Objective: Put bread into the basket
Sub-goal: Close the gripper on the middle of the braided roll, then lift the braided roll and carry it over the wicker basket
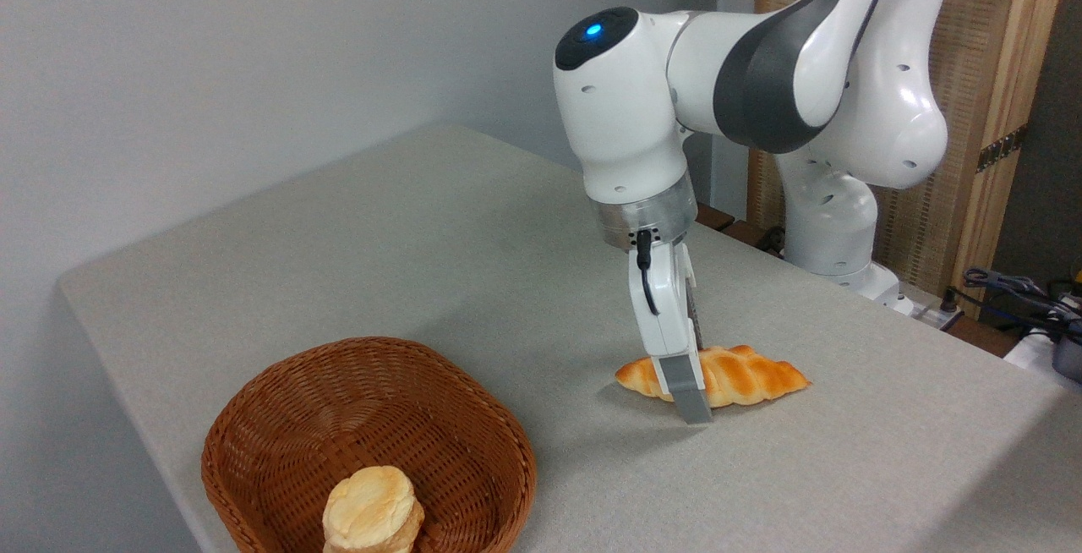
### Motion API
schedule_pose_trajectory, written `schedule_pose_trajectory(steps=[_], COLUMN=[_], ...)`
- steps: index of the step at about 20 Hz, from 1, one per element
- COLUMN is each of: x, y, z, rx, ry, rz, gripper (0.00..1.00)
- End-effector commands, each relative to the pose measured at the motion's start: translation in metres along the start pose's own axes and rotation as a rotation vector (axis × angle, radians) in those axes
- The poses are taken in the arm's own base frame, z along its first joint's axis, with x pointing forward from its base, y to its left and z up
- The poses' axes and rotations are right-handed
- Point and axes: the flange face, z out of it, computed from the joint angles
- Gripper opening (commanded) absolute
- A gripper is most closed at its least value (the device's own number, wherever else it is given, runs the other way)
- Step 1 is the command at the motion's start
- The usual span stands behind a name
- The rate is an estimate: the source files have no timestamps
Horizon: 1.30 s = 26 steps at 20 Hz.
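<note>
Bread (744, 375), right of centre on counter (423, 240): gripper (691, 396) straddles its middle; finger spread unclear. Close squarely, lift level, carry to basket (372, 435), lower left.

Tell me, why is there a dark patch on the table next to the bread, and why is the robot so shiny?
In the camera view, the dark patch is a soft shadow cast on the table left of the bread and gripper; the glossy white arm reflects room light as glare; the picture is sharp.
</note>
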Motion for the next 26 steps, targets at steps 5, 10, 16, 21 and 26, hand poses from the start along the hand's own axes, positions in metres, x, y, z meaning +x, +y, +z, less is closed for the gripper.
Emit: schedule_pose_trajectory(steps=[5, 10, 16, 21, 26], x=[-0.005, -0.005, -0.008, -0.012, -0.012], y=[0.002, 0.002, -0.003, -0.031, -0.09], z=[0.004, 0.003, -0.01, -0.08, -0.135], rx=[0.011, 0.013, 0.032, 0.061, 0.134], ry=[0.0, 0.0, 0.024, 0.19, 0.311], rz=[0.025, 0.025, -0.003, -0.119, -0.311], gripper=[0.35, 0.35, 0.35, 0.36, 0.37])
